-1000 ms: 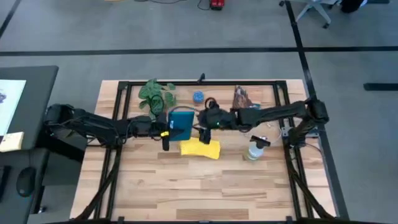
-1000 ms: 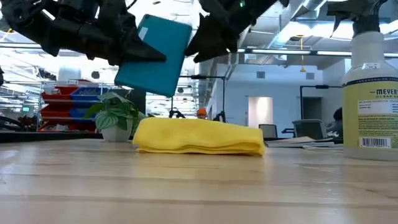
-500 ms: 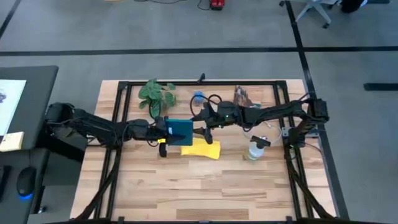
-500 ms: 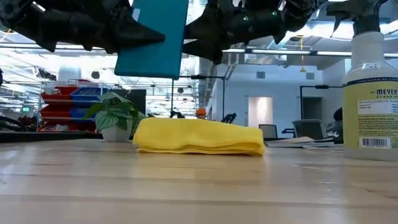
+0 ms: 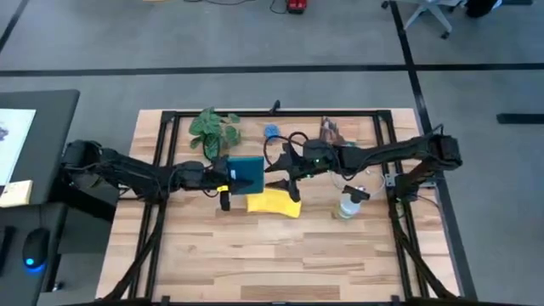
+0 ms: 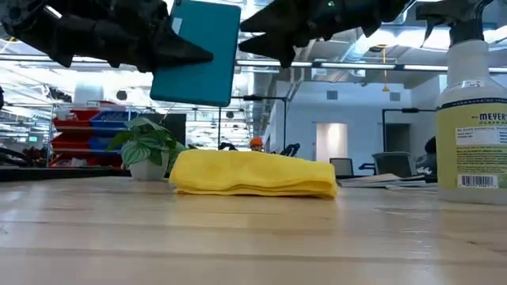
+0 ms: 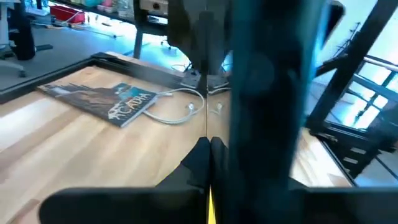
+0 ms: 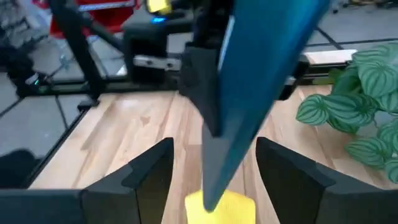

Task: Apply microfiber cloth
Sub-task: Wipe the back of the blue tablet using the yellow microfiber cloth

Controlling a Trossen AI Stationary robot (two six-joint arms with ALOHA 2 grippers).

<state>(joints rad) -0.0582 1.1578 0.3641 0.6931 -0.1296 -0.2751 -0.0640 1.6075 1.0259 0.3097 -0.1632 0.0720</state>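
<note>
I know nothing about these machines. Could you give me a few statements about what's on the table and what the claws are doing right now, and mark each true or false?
1. The left claw holds the teal tablet up in the air. True.
2. The microfiber cloth is draped over the tablet. False: it lies folded on the table, below the tablet.
3. The right claw is gripping the cloth. False: it is open, beside the tablet and above the cloth.
4. A spray bottle stands upright on the table. True.
5. The potted plant has tipped over onto the cloth. False: it stands apart from it, farther back.
</note>
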